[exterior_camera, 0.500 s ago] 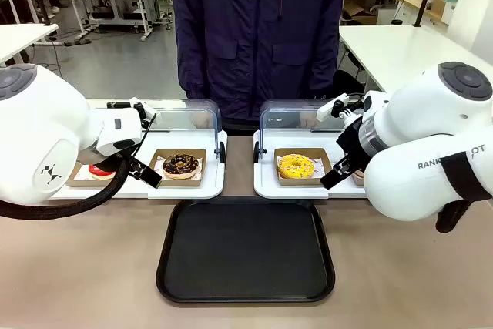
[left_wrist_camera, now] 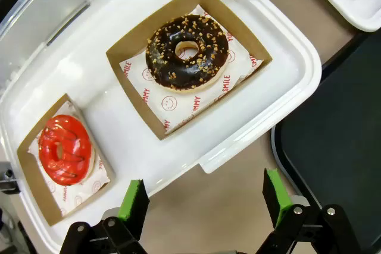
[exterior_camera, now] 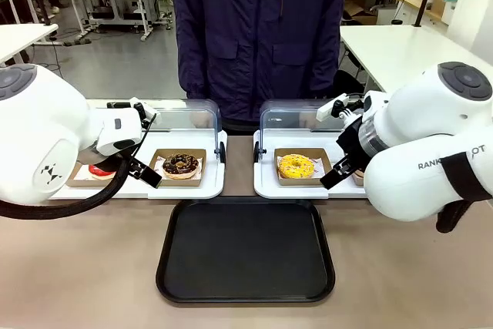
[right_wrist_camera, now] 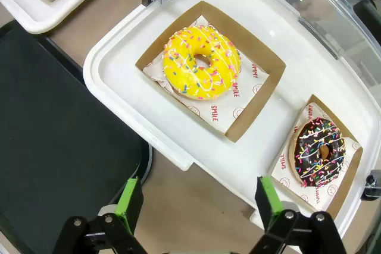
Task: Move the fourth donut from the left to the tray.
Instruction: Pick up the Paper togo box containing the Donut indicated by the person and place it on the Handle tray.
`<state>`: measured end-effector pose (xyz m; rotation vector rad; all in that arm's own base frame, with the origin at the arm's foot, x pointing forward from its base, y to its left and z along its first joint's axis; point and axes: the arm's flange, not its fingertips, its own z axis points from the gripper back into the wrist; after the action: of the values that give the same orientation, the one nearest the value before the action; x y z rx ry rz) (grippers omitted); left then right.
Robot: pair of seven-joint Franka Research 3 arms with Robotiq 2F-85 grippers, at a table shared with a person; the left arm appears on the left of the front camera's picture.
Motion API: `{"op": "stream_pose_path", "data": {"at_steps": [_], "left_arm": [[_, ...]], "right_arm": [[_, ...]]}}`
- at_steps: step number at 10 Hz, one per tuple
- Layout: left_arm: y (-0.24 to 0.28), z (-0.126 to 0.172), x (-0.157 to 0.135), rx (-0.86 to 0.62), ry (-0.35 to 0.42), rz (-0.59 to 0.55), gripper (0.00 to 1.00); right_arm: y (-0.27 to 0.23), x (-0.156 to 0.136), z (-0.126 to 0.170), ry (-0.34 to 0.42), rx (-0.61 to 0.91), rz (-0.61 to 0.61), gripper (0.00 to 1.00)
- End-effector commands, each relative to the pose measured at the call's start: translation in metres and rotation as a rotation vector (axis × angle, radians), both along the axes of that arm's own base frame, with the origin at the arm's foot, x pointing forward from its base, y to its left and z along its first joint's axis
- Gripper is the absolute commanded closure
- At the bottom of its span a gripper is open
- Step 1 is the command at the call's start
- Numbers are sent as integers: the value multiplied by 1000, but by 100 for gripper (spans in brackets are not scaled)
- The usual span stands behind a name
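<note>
The fourth donut (right_wrist_camera: 320,153), chocolate-glazed with white and pink stripes and coloured sprinkles, lies in its small brown holder at the right end of a white display tray (right_wrist_camera: 149,117). My right gripper (right_wrist_camera: 198,199) hovers open above the near rim of that display tray, with the donut ahead and to the right of its fingers. The black tray (exterior_camera: 245,252) lies flat in the middle of the table, with nothing on it. My left gripper (left_wrist_camera: 204,197) hangs open over the near edge of the left display tray (left_wrist_camera: 250,129). In the front view my right arm (exterior_camera: 424,152) hides the fourth donut.
A yellow sprinkled donut (right_wrist_camera: 201,62) sits left of the fourth one. On the left display tray lie a crumb-topped chocolate donut (left_wrist_camera: 187,52) and a red-glazed donut (left_wrist_camera: 64,149). Clear lids (exterior_camera: 189,117) stand raised behind both trays. A person (exterior_camera: 258,28) stands at the far side.
</note>
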<state>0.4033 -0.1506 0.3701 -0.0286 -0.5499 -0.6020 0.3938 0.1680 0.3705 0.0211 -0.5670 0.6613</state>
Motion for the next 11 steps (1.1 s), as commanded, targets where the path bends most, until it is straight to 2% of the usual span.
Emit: {"op": "stream_pose_path", "data": {"at_steps": [1, 4, 5, 6, 7, 8, 10, 11], "left_arm": [[0, 0, 0, 0, 0, 0, 0], [0, 0, 0, 0, 0, 0, 0], [4, 22, 1, -30, -8, -85, 0], [14, 53, 7, -76, -20, -109, 0], [35, 94, 18, -123, 42, -128, 0], [53, 119, 26, -157, 75, -164, 0], [114, 154, 40, -223, 137, -311, 0], [152, 162, 41, -249, 159, -399, 0]], "right_arm": [[0, 0, 0, 0, 1, -1, 0], [0, 0, 0, 0, 1, -1, 0], [0, 0, 0, 0, 0, 0, 0], [-7, 8, 31, 5, 46, 15, 0], [-27, 18, 73, -15, 108, 3, 0], [-49, 22, 99, -20, 162, 4, 0], [-126, 22, 141, -29, 296, 32, 0], [-167, 19, 149, -33, 362, 52, 0]]}}
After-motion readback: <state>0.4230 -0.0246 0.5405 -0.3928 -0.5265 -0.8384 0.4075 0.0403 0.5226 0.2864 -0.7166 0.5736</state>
